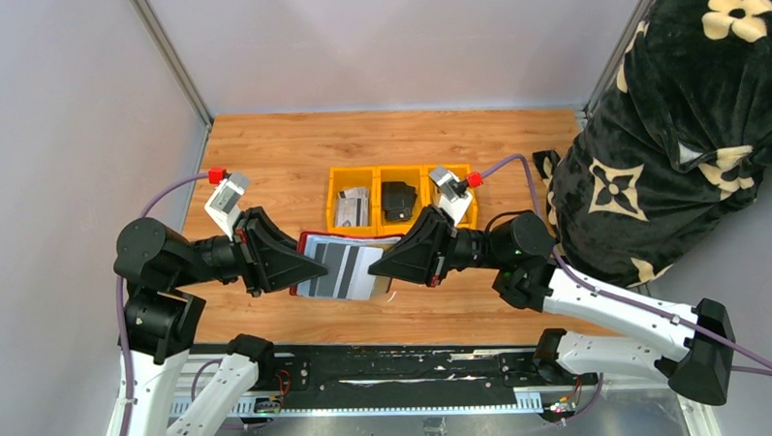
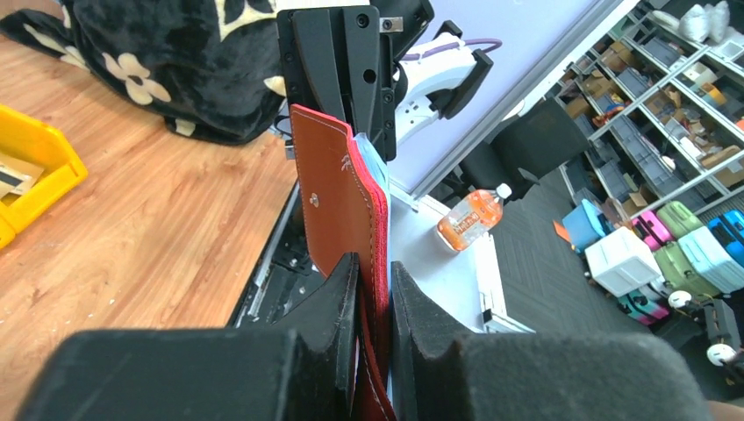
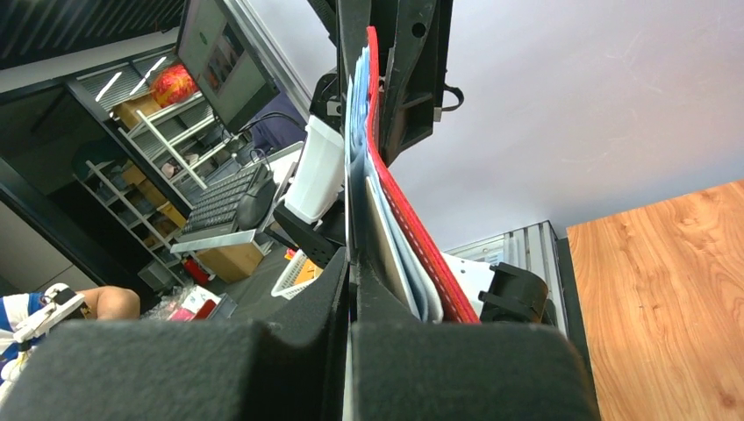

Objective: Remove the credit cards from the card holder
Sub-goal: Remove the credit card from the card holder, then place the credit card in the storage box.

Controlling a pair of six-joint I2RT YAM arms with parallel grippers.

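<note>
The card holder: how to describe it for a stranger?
Above the table, in front of the three yellow bins, the card holder is between the left gripper and right gripper. It is red-edged; the black wallet lies in a bin.

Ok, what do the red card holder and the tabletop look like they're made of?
Card holder: probably leather or faux leather, matte, with stitched edges and a snap. Tabletop: wood or wood-look laminate, with visible grain.
</note>
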